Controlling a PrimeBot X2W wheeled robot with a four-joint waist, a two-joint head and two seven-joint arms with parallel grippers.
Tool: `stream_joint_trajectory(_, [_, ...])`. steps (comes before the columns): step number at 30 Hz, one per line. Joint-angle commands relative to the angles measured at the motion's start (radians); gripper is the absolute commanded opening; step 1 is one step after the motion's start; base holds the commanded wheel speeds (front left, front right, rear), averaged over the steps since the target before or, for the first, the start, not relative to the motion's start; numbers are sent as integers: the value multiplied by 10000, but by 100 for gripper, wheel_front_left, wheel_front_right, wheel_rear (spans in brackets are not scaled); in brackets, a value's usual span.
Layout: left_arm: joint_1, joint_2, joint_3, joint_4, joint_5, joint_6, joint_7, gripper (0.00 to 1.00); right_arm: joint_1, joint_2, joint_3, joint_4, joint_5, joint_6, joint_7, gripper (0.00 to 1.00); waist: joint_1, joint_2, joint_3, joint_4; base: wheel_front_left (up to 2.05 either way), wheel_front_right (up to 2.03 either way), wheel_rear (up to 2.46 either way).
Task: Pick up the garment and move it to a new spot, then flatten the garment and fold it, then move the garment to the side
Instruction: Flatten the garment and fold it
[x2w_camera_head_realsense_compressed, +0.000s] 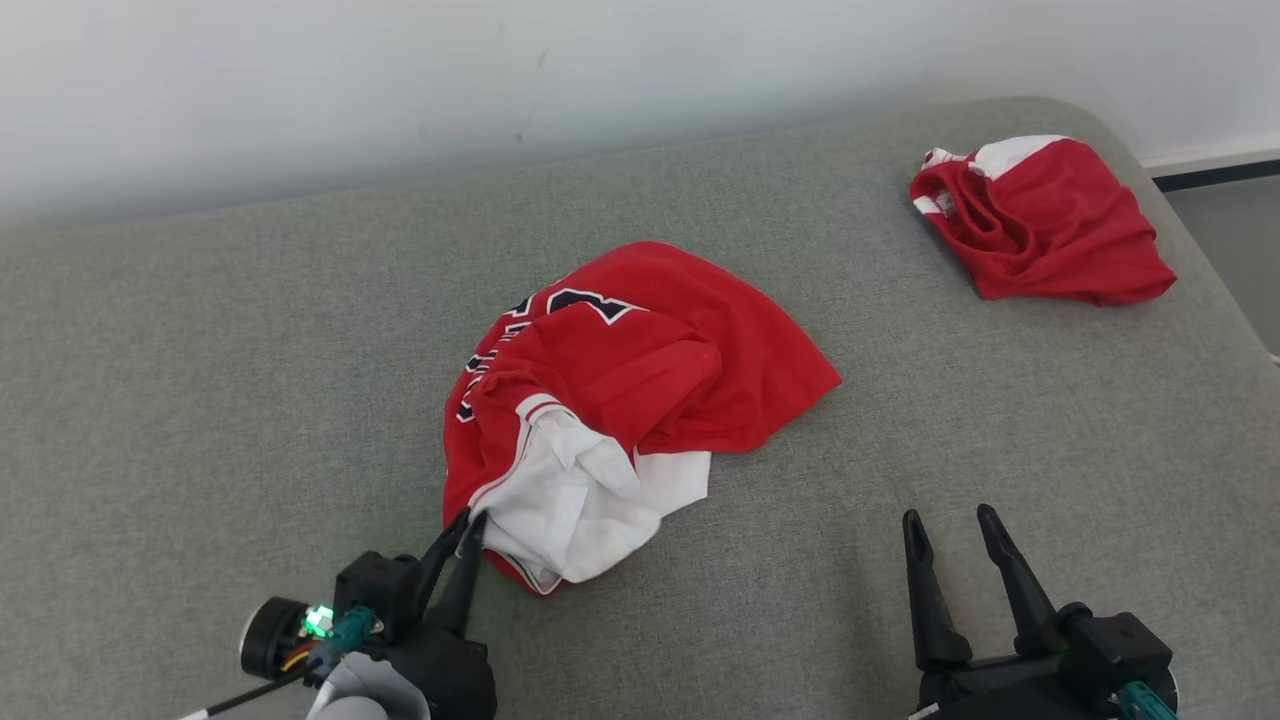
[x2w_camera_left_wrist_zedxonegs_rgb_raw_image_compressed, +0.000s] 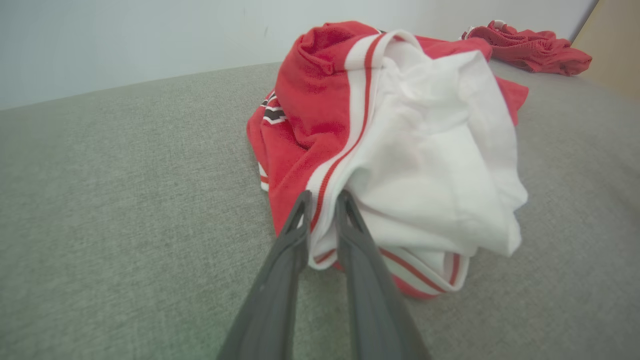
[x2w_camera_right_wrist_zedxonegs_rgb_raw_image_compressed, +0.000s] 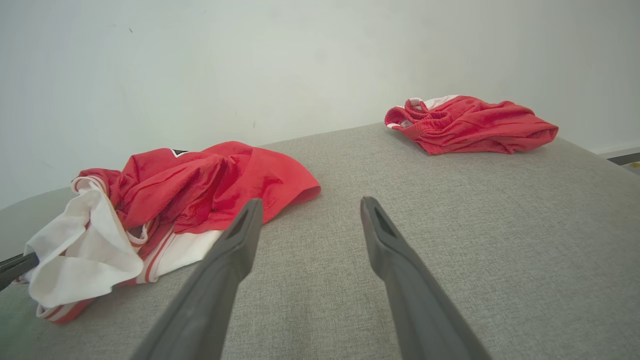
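Nearly closed, my left end effector (x2w_camera_left_wrist_zedxonegs_rgb_raw_image_compressed: 322, 198) pinched only the hem of the red jersey (x2w_camera_head_realsense_compressed: 650, 350); so thin a bite could slip.

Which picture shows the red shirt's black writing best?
The head view: the black lettering on the crumpled red and white jersey faces that camera. The left wrist view catches a sliver, the right wrist view a speck.

The garment (x2w_camera_head_realsense_compressed: 640, 370) is a red jersey with dark lettering, a white panel and red-and-white striped trim. It lies crumpled in a loose heap near the middle of the grey cloth surface (x2w_camera_head_realsense_compressed: 200, 350). Its white part is bunched at the near edge, where the striped hem sits pinched between the fingers of the left claw (x2w_camera_head_realsense_compressed: 471, 517).
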Motion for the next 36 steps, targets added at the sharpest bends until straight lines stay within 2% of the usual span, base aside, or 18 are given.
stream_joint_trajectory(1, [-145, -25, 73, -21, -109, 17, -30, 0, 26, 20, -23, -39, 3, -25, -3, 100, -1, -1, -22, 22, 0, 0, 0])
stream_joint_trajectory(7, [-54, 157, 559, -729, 69, 93, -30, 0, 250, 30, -286, -32, -20, -25, -3, 100, -1, -1, -290, 411, 0, 0, 0])
stream_joint_trajectory(14, [469, 707, 1084, -2527, 410, 276, -30, 0, 494, 76, -133, 60, 89, -25, -3, 100, -1, -1, -863, 1300, 0, 0, 0])
stream_joint_trajectory(20, [1417, 1266, 1129, -3965, 582, 415, 125, 0, 634, 104, 15, 104, 110, -25, -3, 100, -1, -1, -1127, 1850, 0, 0, 0])
stream_joint_trajectory(24, [2441, 1267, 1062, -4593, 374, 542, 352, 0, 626, 112, 32, 120, 137, -25, -3, 100, -1, -1, -1102, 1939, 0, 0, 0])
stream_joint_trajectory(27, [3151, 1030, 989, -4487, 76, 600, 370, 0, 620, 115, 94, 174, 131, -25, -3, 100, -1, -1, -1061, 1912, 0, 0, 0])
stream_joint_trajectory(29, [3485, 1052, 852, -4084, 153, 569, 359, 0, 609, 99, 93, 204, 126, -25, -3, 100, -1, -1, -1039, 1847, 0, 0, 0])
stream_joint_trajectory(31, [3713, 713, 826, -3626, -191, 533, 262, 0, 601, 66, 76, 204, 114, -25, -3, 100, -1, -1, -1033, 1806, 0, 0, 0])
stream_joint_trajectory(35, [3779, 471, 695, -2700, -217, 472, 104, 2, 644, 7, 43, 217, 81, -25, -3, 100, -1, -1, -1064, 1764, 0, 0, 0])
stream_joint_trajectory(36, [3711, 414, 694, -2543, -201, 482, 63, 71, 659, 1, 31, 222, 74, -25, -3, 100, -1, -1, -1082, 1770, 0, 0, 0])
